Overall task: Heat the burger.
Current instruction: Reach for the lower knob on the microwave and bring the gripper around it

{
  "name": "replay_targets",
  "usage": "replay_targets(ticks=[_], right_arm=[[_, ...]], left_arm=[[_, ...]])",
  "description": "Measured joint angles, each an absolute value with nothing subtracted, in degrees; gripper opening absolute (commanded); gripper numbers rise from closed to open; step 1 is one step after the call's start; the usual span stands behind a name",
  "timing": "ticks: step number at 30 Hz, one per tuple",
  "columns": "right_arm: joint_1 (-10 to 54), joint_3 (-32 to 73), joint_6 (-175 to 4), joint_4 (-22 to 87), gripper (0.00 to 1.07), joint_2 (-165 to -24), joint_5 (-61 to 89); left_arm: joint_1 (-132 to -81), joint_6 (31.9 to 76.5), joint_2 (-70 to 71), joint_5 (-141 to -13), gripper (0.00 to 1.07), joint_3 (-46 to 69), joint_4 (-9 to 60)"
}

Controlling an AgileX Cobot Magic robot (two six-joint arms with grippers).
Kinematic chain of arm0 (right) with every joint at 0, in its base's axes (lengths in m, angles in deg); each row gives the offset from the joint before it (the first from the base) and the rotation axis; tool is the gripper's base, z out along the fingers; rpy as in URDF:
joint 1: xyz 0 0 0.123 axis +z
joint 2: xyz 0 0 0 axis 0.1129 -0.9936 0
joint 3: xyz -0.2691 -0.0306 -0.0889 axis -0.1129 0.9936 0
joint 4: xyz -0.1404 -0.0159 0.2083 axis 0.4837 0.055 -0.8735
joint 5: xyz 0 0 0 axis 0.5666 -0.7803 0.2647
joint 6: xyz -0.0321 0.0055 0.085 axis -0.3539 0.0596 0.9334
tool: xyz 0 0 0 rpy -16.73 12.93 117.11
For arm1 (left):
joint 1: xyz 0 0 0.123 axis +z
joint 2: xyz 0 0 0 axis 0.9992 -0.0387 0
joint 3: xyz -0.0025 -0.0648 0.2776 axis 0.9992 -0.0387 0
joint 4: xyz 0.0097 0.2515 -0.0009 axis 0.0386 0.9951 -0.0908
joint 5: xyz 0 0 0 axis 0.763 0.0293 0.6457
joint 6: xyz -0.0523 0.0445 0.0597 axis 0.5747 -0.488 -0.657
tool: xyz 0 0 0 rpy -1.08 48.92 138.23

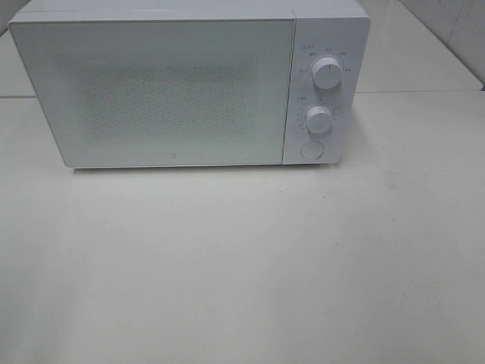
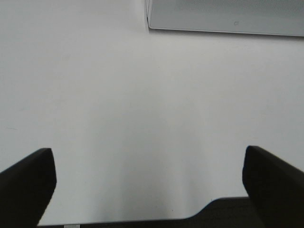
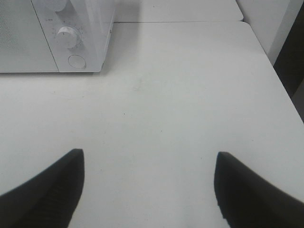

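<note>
Left gripper (image 2: 147, 152): jaws stand wide, nothing between them, only bare table (image 2: 118, 95) beneath. The microwave (image 2: 223, 16) shows as a lower front corner at the upper right of the left wrist frame, well apart from the fingertips.

Right gripper (image 3: 148, 153): jaws also spread wide and empty. In the right wrist frame the control end of the microwave sits at the upper left, with the lower knob (image 3: 69, 36) and the round button (image 3: 77, 61) in plain sight.

Neither gripper appears in the high view. There the microwave fills the upper left and centre, its door (image 1: 151, 91) shut and frosted. To the right of the door are the upper knob (image 1: 327, 72), the lower knob and the round button, stacked downward.

Burger: not visible in any view. Nothing lies on the table in front of the oven. Whether it sits behind the frosted door cannot be told.

Governing relation: the control panel lies on the right of the high frame, on the right arm's side. In my judgement that arm is the nearer one for the knobs or the button. No axis for the burger can be given.
</note>
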State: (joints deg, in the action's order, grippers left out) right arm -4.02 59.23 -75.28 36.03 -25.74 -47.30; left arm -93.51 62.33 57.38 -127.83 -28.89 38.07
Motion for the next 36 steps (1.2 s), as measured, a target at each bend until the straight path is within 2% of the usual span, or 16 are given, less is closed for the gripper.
replay_targets(ticks=[8, 13, 16, 36], right_arm=[[-4.02, 59.23, -75.28, 36.03, 0.75, -25.74, -47.30], [-4.02, 59.23, -75.28, 36.03, 0.75, -25.74, -47.30], [-4.02, 59.23, -75.28, 36.03, 0.75, -25.74, -47.30], [-4.02, 59.23, -75.28, 35.85, 0.75, -25.74, -47.30]], left_arm=[[-92.99, 62.33, 62.02, -127.83, 1.00, -28.89, 37.32], [-88.35, 62.33, 68.32, -127.83, 1.00, -28.89, 37.15], [-87.78, 62.33, 69.35, -127.83, 1.00, -28.89, 37.15], [-87.72, 62.33, 69.41, -127.83, 1.00, -28.89, 37.15]])
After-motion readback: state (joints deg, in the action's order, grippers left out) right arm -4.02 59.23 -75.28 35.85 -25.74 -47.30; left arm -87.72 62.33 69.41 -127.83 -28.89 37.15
